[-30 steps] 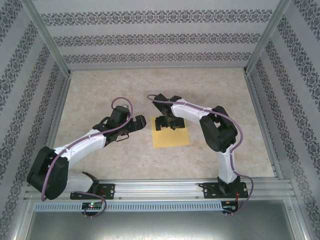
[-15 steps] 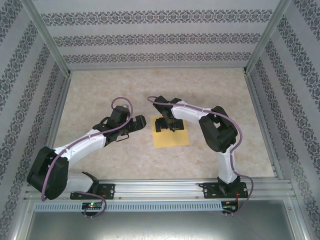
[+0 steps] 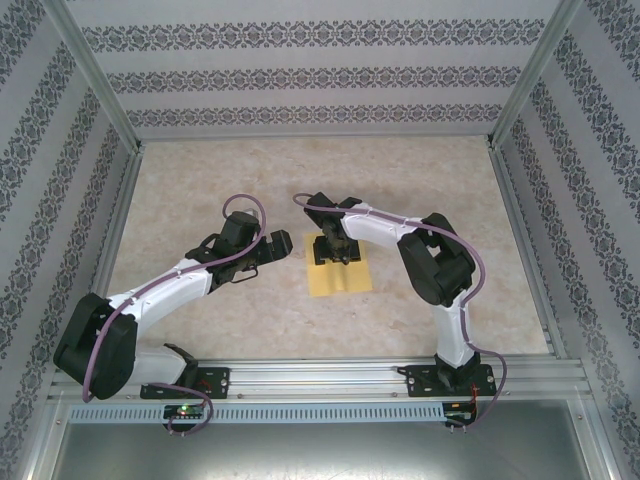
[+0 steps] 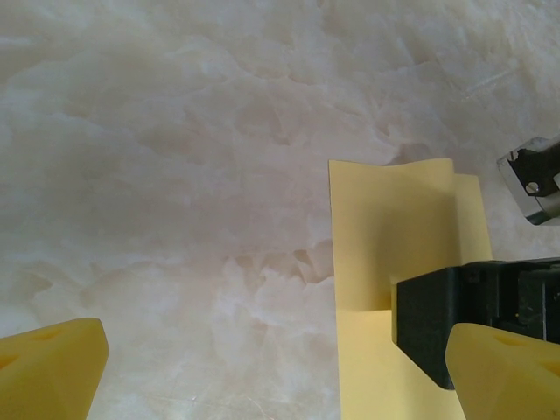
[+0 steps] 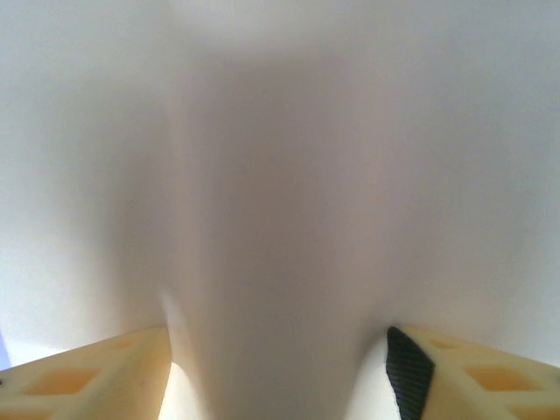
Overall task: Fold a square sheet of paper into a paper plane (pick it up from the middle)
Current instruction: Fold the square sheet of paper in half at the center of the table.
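The square sheet of paper [image 3: 341, 279] is yellow-orange and lies on the marble table, its middle humped up. My right gripper [image 3: 334, 250] points down onto the far half of the sheet. In the right wrist view a raised ridge of paper [image 5: 280, 219] fills the gap of my right gripper [image 5: 278, 354], touching both yellow fingers [image 5: 105, 372], which still stand apart. My left gripper [image 3: 283, 245] hovers just left of the sheet, open and holding nothing. In the left wrist view the paper [image 4: 394, 227] lies right of my left gripper [image 4: 278, 359], with the right arm's black finger [image 4: 472, 315] resting on it.
Patterned walls and metal frame posts [image 3: 118, 190] close in the table on three sides. A metal rail [image 3: 320, 378] with both arm bases runs along the near edge. Bare marble [image 3: 300, 160] stretches behind and beside the sheet.
My right gripper's jaws have drawn partly together on the sheet, pushing its middle up into a ridge, and the sheet looks narrower from above. The left arm has not moved.
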Robot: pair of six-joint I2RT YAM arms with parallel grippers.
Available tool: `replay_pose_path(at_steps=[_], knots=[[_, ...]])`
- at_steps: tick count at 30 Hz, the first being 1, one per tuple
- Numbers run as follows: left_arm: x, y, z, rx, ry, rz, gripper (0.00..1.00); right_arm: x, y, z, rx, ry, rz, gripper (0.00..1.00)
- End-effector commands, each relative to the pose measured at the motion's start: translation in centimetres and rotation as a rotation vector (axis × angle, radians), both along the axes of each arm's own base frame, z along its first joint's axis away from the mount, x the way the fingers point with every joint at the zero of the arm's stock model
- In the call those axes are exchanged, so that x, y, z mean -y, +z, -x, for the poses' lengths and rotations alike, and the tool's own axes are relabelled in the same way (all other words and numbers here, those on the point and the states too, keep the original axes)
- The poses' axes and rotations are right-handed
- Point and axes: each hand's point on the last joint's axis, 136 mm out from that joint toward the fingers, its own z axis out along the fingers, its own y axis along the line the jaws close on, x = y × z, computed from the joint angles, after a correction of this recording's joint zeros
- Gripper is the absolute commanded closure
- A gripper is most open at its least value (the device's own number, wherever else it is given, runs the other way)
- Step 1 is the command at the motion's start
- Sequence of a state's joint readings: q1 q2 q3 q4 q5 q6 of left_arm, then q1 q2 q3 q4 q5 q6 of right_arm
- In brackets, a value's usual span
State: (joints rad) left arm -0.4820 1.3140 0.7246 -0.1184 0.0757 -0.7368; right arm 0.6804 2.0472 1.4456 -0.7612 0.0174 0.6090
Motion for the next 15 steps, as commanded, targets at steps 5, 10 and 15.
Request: replay_pose_path(at_steps=[5,10,15], knots=[[-0.1,1.0,-0.7,0.026,0.007,0.011,0.0,-0.1,2.5,-0.1,0.026,-0.037,-0.089,0.56],[-0.1,1.1,-0.8,0.029,0.011,0.01,0.0,-1.4,5.3,-0.6,0.068,-0.042,-0.216,0.66],[-0.3,1.2,-0.7,0.026,0.011,0.002,0.0,-3.7,7.9,-1.0,0.067,-0.064,-0.447,0.72]])
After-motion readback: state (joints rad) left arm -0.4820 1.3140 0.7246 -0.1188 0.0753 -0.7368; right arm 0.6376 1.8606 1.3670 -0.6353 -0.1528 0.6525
